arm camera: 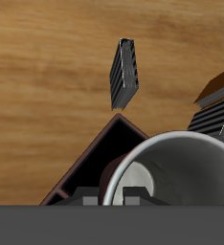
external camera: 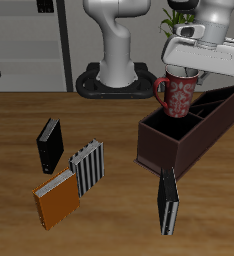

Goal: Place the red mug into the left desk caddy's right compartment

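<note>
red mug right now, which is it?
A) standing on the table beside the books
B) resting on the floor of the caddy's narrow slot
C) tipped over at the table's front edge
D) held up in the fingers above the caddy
D: the gripper holds the red mug upright by its rim, over the left desk caddy.

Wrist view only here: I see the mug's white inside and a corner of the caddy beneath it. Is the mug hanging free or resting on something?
Observer: Hanging free. The gripper has its jaws closed on the rim of the red mug, above the left desk caddy.
Operator: Where does the handle point?
Observer: The handle sticks out sideways toward the robot's base, away from the caddy.
Operator: Anything I can't see on the table?
Observer: An orange book stands upright near the table's front edge, well away from the caddy.
</note>
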